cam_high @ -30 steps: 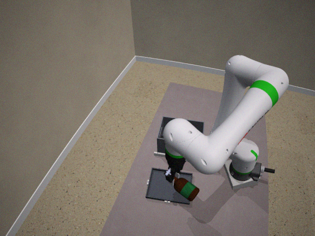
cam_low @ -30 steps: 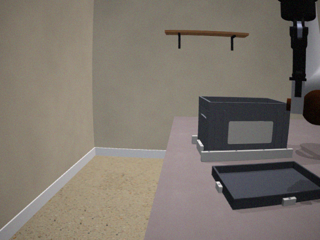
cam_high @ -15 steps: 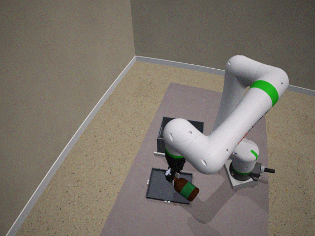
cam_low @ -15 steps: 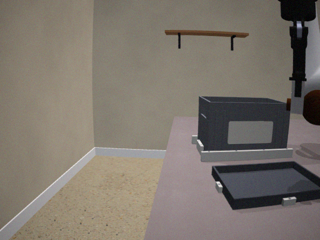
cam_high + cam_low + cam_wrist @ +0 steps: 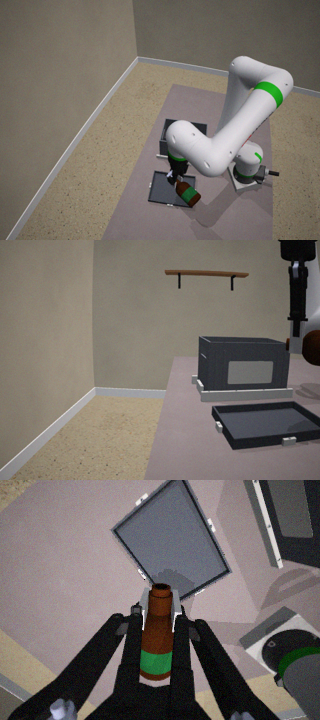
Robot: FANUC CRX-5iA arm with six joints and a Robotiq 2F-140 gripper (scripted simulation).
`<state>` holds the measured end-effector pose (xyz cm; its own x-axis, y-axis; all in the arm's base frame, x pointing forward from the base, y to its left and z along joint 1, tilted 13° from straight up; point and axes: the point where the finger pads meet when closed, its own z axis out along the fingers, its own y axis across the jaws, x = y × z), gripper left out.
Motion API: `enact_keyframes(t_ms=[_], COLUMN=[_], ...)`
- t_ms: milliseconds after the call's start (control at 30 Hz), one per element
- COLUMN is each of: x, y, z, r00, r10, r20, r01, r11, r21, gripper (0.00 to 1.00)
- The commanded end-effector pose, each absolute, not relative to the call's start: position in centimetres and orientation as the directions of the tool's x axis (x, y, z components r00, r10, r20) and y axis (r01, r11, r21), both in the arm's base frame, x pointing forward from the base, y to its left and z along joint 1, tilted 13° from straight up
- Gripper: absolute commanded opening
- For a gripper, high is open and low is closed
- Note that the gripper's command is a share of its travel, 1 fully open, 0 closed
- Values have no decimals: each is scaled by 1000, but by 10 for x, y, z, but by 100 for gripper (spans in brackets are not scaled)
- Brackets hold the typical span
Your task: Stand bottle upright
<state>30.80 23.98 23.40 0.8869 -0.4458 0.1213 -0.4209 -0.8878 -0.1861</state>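
Mauve-grey table top (image 5: pixel 186 436) stands on a speckled tan floor (image 5: pixel 103 436), in a corner of plain beige walls with a white skirting board (image 5: pixel 129 392); a thin wooden wall shelf on two black brackets (image 5: pixel 206 273) hangs high on the far wall; the table's left edge runs near the dark grey open-topped crate (image 5: pixel 242 364), which sits against white locating blocks, and near the shallow dark grey rectangular tray (image 5: pixel 263 440) just in front of it, the two close but apart; bare table top lies in front of and to the left of the tray; the black two-finger gripper (image 5: pixel 160 612) hangs from above, clamped on the neck of the brown glass bottle with a green label band (image 5: pixel 188 193); bottle is held aloft, roughly horizontal, above the tray's right edge, its base reaching past the rim; white arm base (image 5: pixel 248 165) stands to the right, well apart from the tray.
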Motion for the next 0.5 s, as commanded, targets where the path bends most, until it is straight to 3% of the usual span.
enact_keyframes(t_ms=[0, 467], x=[308, 308], y=[240, 240], z=[234, 234], r00=[868, 856], r10=[-483, -505], r20=[115, 110], r01=[-458, -480], r11=[-868, -856], r21=[-191, -194], gripper=[0, 0])
